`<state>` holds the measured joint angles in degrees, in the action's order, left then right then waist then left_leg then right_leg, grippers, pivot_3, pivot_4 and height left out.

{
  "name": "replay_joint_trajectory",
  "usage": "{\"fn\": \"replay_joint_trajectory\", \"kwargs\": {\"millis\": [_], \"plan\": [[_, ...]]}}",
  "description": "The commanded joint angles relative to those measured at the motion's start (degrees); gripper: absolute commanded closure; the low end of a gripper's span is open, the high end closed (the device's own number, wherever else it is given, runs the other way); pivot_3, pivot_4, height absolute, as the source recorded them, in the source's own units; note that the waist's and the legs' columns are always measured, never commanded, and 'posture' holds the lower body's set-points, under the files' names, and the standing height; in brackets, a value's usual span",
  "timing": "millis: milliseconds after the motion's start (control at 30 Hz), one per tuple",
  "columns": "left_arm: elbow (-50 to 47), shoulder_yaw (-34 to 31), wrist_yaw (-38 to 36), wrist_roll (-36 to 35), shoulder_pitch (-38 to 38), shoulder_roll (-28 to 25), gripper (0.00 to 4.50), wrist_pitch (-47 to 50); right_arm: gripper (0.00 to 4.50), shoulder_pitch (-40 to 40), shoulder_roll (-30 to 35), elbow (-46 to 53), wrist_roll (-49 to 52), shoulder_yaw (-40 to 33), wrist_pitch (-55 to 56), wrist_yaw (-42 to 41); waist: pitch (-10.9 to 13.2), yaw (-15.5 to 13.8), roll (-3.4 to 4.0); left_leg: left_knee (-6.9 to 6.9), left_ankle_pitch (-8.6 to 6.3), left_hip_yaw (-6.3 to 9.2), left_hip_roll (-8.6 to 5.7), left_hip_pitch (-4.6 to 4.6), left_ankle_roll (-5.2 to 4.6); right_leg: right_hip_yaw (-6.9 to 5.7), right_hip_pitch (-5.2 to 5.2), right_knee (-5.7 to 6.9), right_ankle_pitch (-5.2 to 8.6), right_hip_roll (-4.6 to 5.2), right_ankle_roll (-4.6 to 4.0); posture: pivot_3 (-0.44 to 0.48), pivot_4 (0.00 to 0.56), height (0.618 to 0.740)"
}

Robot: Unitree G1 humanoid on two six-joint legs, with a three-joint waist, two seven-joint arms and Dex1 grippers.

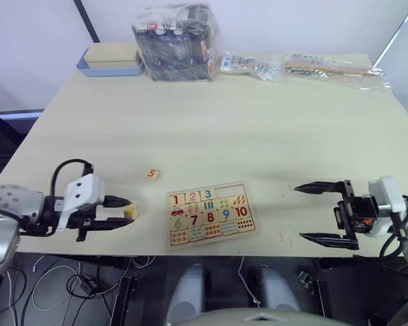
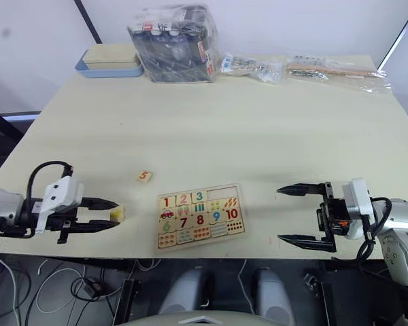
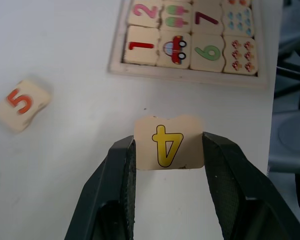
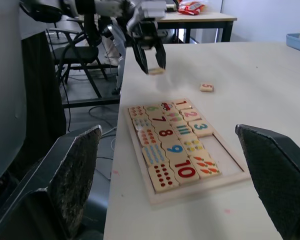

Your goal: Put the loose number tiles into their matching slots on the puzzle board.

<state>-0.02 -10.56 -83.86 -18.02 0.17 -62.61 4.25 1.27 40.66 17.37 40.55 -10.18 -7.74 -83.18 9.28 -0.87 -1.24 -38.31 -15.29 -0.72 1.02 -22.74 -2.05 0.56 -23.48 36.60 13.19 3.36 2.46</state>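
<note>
Pale wood fills my head views: the board [image 1: 211,213] lies flat near the front edge of the table [image 1: 224,115], between my two arms. Its top row reads 1, 2, 3, and the two slots after the 3 look bare. The 5 tile [image 1: 151,174] lies loose on the table just behind the board's left corner, apart from it. My left end effector [image 1: 126,209] sits left of the board, clenched on the 4 tile [image 1: 130,212], which shows as a small pale block at its tips. My right end effector [image 1: 306,212] hangs right of the board with its fingers spread wide and nothing between them. At the far edge I see a blue tray [image 1: 111,64] with a box on it, a bagged bundle [image 1: 175,32] and some flat plastic packets [image 1: 333,66].

From my left wrist, the fingers [image 3: 119,172] press both sides of the 4 tile, yellow digit facing the camera. Beyond it are the 5 tile, slightly blurred, and the board's corner with 1, 2, 6 and 7.

From my right wrist, the two fingers stand far apart with the board between them, touching nothing.
</note>
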Motion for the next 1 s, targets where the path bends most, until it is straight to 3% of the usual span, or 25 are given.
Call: {"fn": "replay_joint_trajectory", "kwargs": {"millis": [33, 300, 933, 967, 1000], "plan": [[3.6, 3.5, -2.6, 2.2, -3.6, 0.3, 3.03, -6.0, 0.0, 1.3, 0.8, 3.4, 1.6, -1.3, -0.4, 0.6, 0.0, 0.0, -0.01, -0.01, -0.01, -0.03, 0.01, 0.01, -0.02, 0.02, 0.0, 0.0, 0.0, -0.04, 0.01, 0.0, 0.15, 0.74], [12.6, 9.2, -7.0, 4.3, -10.5, 1.3, 3.03, -14.3, 0.0, 3.4, 0.6, 4.8, 1.1, -1.2, 0.4, 1.3, 0.0, 0.1, -0.04, -0.07, -0.01, -0.19, 0.15, 0.09, -0.03, 0.13, 0.01, 0.11, 0.0, -0.28, 0.02, 0.0, 0.15, 0.74], [25.2, 14.2, -8.3, 6.8, -15.9, 4.6, 3.03, -28.2, 0.0, 3.7, 0.9, 4.0, 1.3, -1.3, 1.2, 0.9, -0.1, 0.0, -0.07, -0.12, -0.01, -0.35, 0.17, 0.18, -0.03, 0.2, 0.03, 0.19, -0.13, -0.32, 0.24, 0.0, 0.15, 0.74], [25.4, 14.1, -8.3, 6.6, -15.8, 4.7, 2.24, -28.5, 0.0, 3.7, 1.0, 3.9, 1.3, -1.3, 1.2, 0.8, -0.1, 0.0, -0.06, -0.12, -0.01, -0.34, 0.17, 0.2, -0.03, 0.21, 0.04, 0.2, -0.13, -0.32, 0.24, 0.0, 0.15, 0.74], [25.3, 13.9, -8.4, 6.2, -15.6, 4.7, 2.0, -28.3, 0.0, 3.7, 1.0, 3.8, 1.3, -1.3, 1.1, 0.7, -0.1, 0.0, -0.07, -0.12, -0.01, -0.34, 0.17, 0.21, -0.03, 0.22, 0.05, 0.2, -0.13, -0.32, 0.24, 0.0, 0.15, 0.74]]}}
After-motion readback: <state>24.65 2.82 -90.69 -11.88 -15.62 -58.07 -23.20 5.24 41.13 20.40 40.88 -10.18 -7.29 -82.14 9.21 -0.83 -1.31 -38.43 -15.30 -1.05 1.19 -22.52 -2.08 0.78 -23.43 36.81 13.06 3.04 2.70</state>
